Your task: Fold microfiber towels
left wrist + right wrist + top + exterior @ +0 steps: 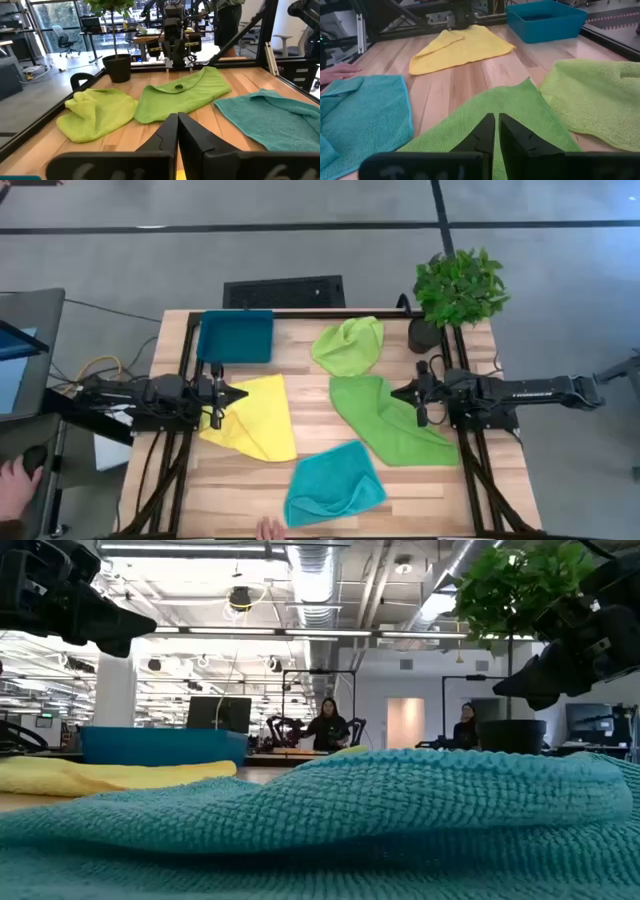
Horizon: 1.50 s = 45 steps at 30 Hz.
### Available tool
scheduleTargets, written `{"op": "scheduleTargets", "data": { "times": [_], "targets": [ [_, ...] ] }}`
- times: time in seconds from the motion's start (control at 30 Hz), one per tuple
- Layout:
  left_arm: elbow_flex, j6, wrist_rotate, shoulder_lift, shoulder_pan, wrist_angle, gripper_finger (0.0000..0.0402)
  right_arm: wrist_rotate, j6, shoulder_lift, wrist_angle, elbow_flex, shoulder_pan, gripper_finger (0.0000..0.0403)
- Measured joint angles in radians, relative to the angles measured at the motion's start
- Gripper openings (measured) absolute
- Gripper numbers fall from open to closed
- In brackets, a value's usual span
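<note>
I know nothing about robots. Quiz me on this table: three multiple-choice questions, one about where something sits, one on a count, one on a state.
1. Where is the teal towel?
A. in the tray
B. at the table's near edge
C. under the plant

2. How many towels are lime green?
A. one
B. two
C. three

3. How is the left gripper?
A. shut, holding nothing
B. wide open
C. gripping the tray

Answers: 1 B, it lies lowest in the high view. 2 A, one lime green towel lies beside a darker green one. 3 A, its fingers meet with nothing between them.
</note>
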<state>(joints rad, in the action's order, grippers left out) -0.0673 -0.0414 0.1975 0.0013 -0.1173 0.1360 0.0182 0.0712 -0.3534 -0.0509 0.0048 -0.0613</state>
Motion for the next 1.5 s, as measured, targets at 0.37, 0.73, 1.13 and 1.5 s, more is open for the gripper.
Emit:
{"op": "scheduleTargets", "data": {
  "times": [0.37, 0.73, 1.13, 1.5],
  "targets": [
    [0.000, 0.000, 0.000, 0.000, 0.000, 0.000, 0.0000, 0.000, 0.000, 0.000, 0.000, 0.000, 0.000, 0.0049],
    [0.002, 0.054, 0.059, 0.002, 0.000, -0.017, 0.0000, 0.000, 0.000, 0.000, 0.000, 0.000, 0.000, 0.0049],
    [0.001, 0.044, 0.059, 0.003, 0.000, -0.014, 0.0000, 0.000, 0.000, 0.000, 0.000, 0.000, 0.000, 0.0049],
    [0.001, 0.044, 0.060, 0.003, 0.000, -0.014, 0.0000, 0.000, -0.122, 0.000, 0.009, 0.000, -0.004, 0.0049]
  ]
}}
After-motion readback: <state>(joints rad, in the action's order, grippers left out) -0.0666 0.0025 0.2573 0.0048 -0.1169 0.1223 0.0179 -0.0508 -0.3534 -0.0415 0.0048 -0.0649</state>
